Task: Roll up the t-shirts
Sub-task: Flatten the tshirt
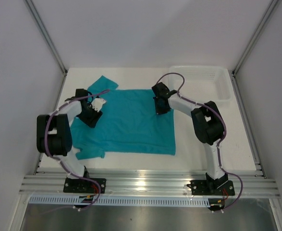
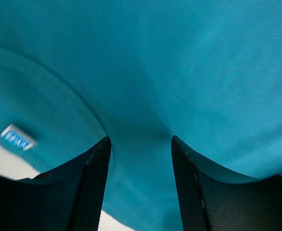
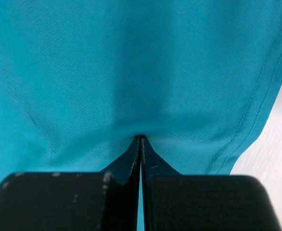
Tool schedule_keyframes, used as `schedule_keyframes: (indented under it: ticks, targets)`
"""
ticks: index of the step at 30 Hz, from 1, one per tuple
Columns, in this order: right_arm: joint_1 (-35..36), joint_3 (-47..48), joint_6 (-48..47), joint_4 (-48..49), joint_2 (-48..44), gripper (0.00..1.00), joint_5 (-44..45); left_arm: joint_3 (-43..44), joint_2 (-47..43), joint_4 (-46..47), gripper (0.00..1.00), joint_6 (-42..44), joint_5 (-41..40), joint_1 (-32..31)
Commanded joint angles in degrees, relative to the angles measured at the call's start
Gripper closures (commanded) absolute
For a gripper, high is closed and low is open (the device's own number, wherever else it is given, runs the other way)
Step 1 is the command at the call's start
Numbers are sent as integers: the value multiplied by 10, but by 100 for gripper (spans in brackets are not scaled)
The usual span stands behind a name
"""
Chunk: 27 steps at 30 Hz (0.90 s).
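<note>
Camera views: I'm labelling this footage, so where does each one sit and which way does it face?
Top external: above and behind the arms, looking down at the table, teal t-shirt and white basket; both arms show whole.
Left wrist: on the left arm, looking down past its parted fingers at the collar and neck label.
Right wrist: on the right arm, looking down past its closed fingers at fabric beside a hem.
Both wrist views share the t-shirt and a sliver of table.
</note>
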Motion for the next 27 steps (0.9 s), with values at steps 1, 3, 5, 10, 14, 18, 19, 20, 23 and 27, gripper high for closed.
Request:
schedule_keyframes:
  ticks: [1, 3, 5, 10, 14, 18, 19, 20, 23, 27]
  targets:
    - [-12, 67, -15, -28, 70, 100, -15, 67, 56, -5, 43, -41, -31, 2]
    - [-16, 104, -7, -55, 117, 100, -7, 103, 86, -13, 43, -60, -37, 2]
    - [-20, 161, 6, -82, 143, 100, -4, 165, 112, -34, 43, -69, -53, 1]
    - [-41, 240, 34, -85, 173, 100, -49, 300, 189, -72, 43, -88, -77, 1]
    - [-39, 277, 17, -92, 159, 100, -100, 329, 167, -87, 41, -81, -66, 0]
    - [-23, 229, 2, -87, 81, 94, -105, 322, 56, -117, 37, -60, -15, 0]
    - [-18, 215, 0, -89, 62, 88, -101, 304, 27, -126, 36, -28, 7, 0]
    - [-18, 202, 1, -92, 44, 84, -98, 275, -5, -139, 36, -3, 15, -1]
    - [-20, 106, 22, -94, -39, 74, -100, 151, -135, -193, 35, 123, 1, 0]
    - [-22, -50, 41, -65, -171, 67, -112, -33, -310, -238, 34, 209, -53, -1]
